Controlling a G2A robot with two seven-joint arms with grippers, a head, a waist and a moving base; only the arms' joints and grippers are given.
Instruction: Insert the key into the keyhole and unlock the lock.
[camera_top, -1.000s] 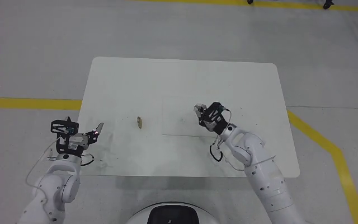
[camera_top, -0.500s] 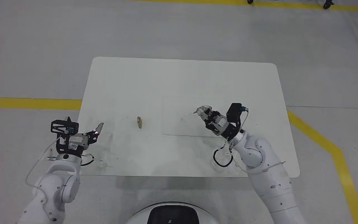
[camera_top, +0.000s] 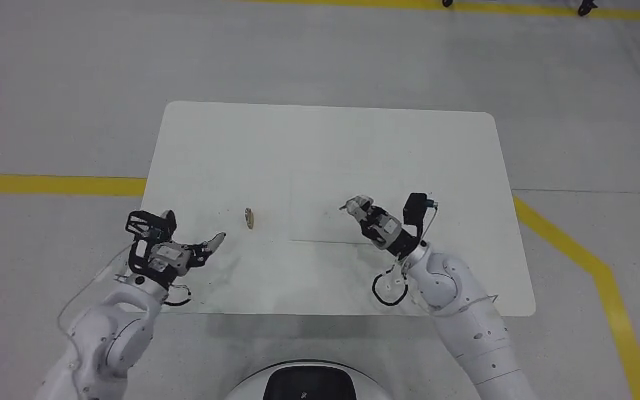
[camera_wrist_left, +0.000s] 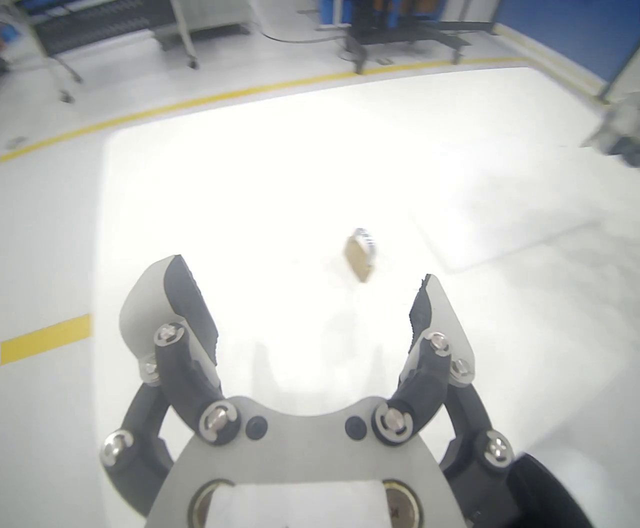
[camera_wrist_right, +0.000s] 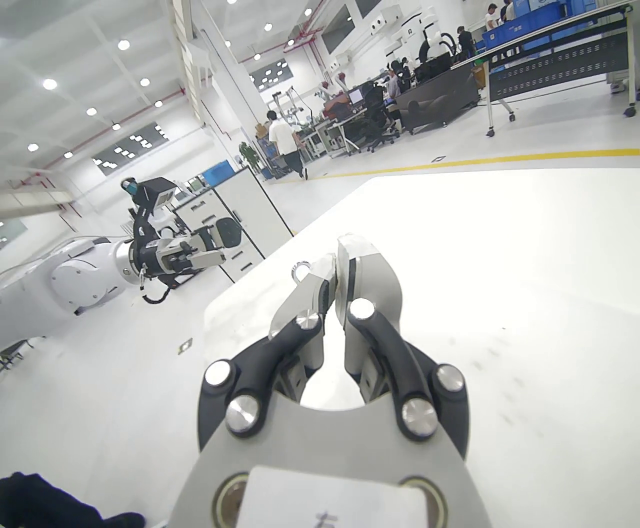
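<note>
Lock (camera_top: 249, 218): on the table (camera_top: 400, 140), long axis roughly 12–6 in the top view.
Left gripper (camera_top: 212, 243): spread wide, empty; lock near, at its 2 o'clock.
Right gripper (camera_top: 355, 205): pinched on the key (camera_wrist_right: 299, 271); lock at its 9 o'clock, farther off.

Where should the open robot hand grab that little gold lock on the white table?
Grip the small brass padlock across its two broad flat faces, clear of the silvery shackle. It seems to stand on edge, thin from above, right ahead of the open left gripper, so coming low from the robot's side probably fits.
</note>
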